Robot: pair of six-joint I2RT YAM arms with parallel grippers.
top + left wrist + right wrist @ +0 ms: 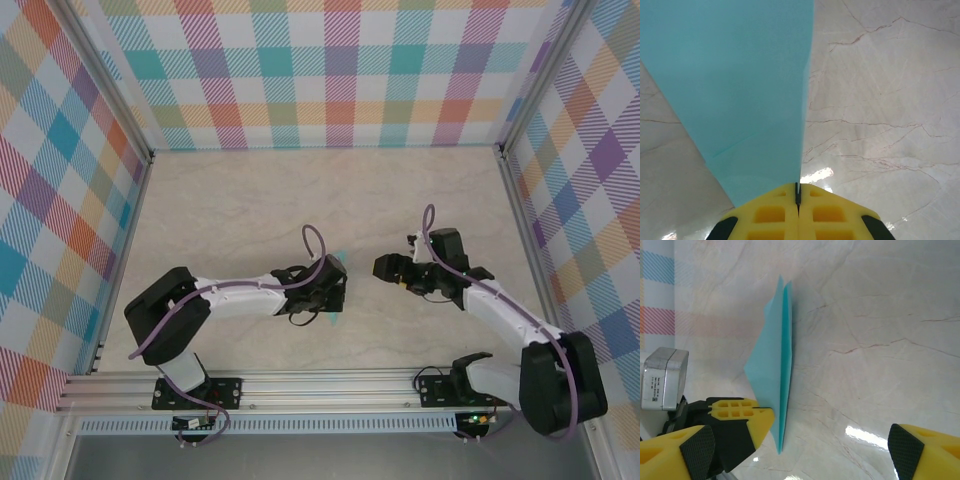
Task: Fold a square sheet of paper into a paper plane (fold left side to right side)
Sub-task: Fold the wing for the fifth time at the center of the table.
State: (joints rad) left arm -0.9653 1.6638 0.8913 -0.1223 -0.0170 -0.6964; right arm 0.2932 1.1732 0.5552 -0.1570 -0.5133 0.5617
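I hold the folded paper (740,90) upright, pinched in the left gripper (798,192). The right gripper (805,452) faces it with jaws wide, probably ready to take it.

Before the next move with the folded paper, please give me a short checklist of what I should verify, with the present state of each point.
1. Left gripper shut on the paper plane: ok, its yellow fingers meet on the paper's near end.
2. Right gripper open: ok, its fingers stand wide apart.
3. Right gripper apart from the paper plane: ok, the top view shows a gap between them.
4. Paper plane standing on edge, not lying flat: ok.
5. Paper plane's lower tip off the table: cannot tell.
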